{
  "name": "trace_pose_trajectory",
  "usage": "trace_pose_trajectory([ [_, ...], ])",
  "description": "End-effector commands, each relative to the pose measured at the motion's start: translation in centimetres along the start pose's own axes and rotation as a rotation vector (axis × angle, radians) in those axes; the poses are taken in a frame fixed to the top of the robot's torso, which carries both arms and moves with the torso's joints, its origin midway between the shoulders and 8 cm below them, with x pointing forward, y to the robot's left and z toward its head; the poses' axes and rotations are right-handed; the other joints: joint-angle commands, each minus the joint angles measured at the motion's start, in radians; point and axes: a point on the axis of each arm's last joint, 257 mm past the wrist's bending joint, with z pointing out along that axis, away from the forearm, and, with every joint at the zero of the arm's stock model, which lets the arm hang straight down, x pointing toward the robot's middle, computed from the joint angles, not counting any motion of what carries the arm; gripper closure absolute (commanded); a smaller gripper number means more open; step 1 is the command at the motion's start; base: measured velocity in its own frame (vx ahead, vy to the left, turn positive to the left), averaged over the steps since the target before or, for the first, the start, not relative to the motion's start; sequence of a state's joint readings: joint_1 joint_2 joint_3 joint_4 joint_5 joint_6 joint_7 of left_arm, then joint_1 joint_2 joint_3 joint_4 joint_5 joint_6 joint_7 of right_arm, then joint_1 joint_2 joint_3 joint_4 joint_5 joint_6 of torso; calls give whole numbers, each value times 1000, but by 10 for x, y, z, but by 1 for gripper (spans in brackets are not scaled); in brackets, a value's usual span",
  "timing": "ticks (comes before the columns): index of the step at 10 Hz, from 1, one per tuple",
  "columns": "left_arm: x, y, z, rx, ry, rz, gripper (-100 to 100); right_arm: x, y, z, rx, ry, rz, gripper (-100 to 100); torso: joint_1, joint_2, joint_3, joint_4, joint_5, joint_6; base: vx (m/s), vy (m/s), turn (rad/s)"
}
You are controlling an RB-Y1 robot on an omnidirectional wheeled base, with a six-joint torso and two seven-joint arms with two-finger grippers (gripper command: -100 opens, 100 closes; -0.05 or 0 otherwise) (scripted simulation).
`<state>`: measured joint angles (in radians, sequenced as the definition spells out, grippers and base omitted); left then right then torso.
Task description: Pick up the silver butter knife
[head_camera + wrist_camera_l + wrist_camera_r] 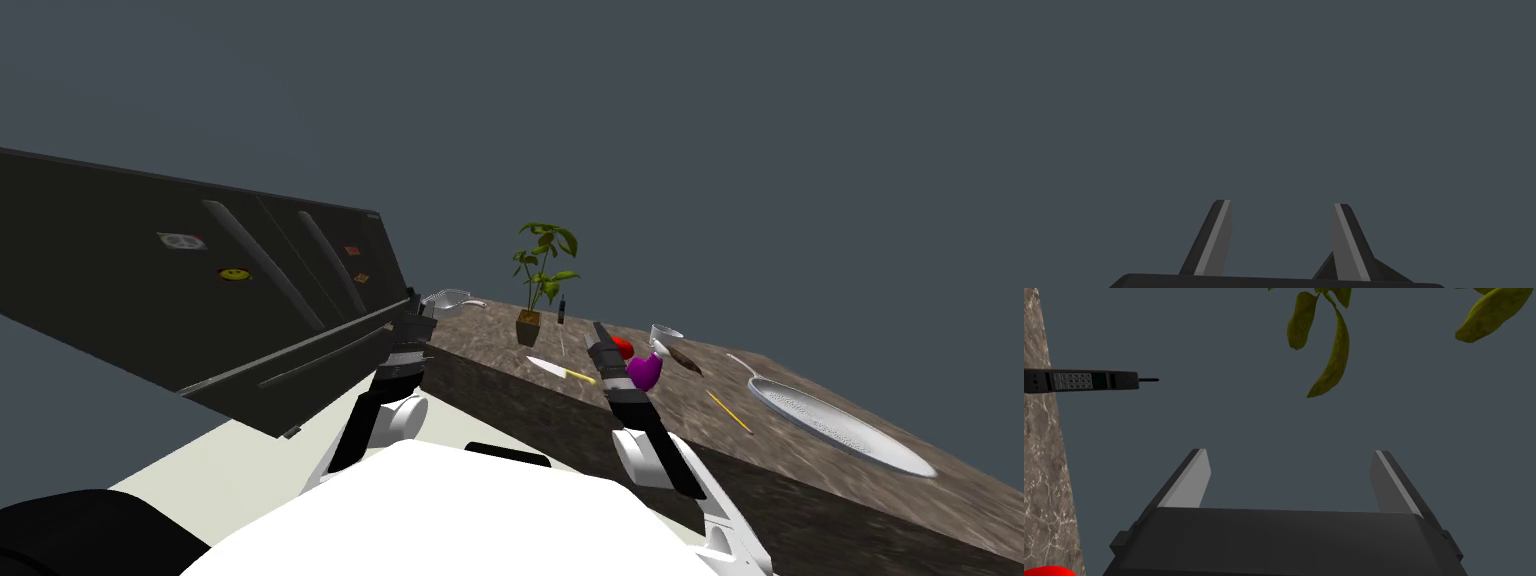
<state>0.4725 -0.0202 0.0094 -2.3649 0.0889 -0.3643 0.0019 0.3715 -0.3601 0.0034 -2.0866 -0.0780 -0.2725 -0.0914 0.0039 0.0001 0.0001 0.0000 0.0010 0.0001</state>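
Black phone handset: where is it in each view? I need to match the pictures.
Head view: black phone handset upright on the countertop, just right of the potted plant, beyond the right claw.
Right wrist view: handset beyond the open right claw, its base on the countertop.
Left wrist view: open left claw before flat grey.
Shared landmark: the plant's leaves.

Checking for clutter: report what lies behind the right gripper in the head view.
Behind the right gripper, a red thing and a purple thing sit on the counter, each partly covered; their hidden sides cannot be seen.
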Motion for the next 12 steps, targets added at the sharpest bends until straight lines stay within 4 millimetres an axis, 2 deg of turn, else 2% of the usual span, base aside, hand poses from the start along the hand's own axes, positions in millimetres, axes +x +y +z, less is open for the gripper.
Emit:
trace_pose_trajectory([
  [1, 0, 0, 0, 0, 0, 0, 0, -2, -24, 1, 66, 28, -31, -100, 0, 0, 0, 0, 0, 0, 4, 65, 86],
  [2, 0, 0, 0, 0, 0, 0, 0, -2, -24, 1, 67, 36, -41, -100, 0, 0, 0, 0, 0, 0, 1, 48, 56],
  [3, 0, 0, 0, 0, 0, 0, 0, -5, -45, 0, 122, 56, -67, -100, -1, 0, 0, 0, 0, 0, -3, 55, 125],
  [4, 0, 0, 0, 0, 0, 0, 0, -6, -46, 0, 125, 62, -75, -100, -1, 0, 0, 0, 0, 0, -3, 42, 54],
  [5, 0, 0, 0, 0, 0, 0, 0, -11, -68, -3, 183, 80, -103, -100, -1, 0, 0, 0, 0, 0, 6, 50, 125],
  [6, 0, 0, 0, 0, 0, 0, 0, -12, -68, -2, 184, 87, -111, -100, -1, 0, 0, 0, 0, 0, 9, 51, 57],
  [7, 0, 0, 0, 0, 0, 0, 0, -18, -90, -6, 243, 103, -140, -100, -1, 0, 0, 0, 0, 0, -2, 67, 108],
  [8, 0, 0, 0, 0, 0, 0, 0, -19, -90, -6, 244, 110, -150, -100, 0, 0, 0, 0, 0, 0, -2, 54, 75],
  [9, 0, 0, 0, 0, 0, 0, 0, -26, -111, -10, 303, 124, -178, -100, -1, 0, 0, 0, 0, 0, 3, 56, 114],
  [10, 0, 0, 0, 0, 0, 0, 0, -29, -111, -10, 306, 132, -192, -100, 0, 0, 0, 0, 0, 0, 1, 50, 82],
  [11, 0, 0, 0, 0, 0, 0, 0, -36, -129, -14, 360, 145, -220, -100, -1, 0, 0, 0, 0, 0, 4, 64, 155],
  [12, 0, 0, 0, 0, 0, 0, 0, -40, -132, -16, 369, 151, -234, -100, 0, 0, 0, 0, 0, 0, 7, 44, 61],
])
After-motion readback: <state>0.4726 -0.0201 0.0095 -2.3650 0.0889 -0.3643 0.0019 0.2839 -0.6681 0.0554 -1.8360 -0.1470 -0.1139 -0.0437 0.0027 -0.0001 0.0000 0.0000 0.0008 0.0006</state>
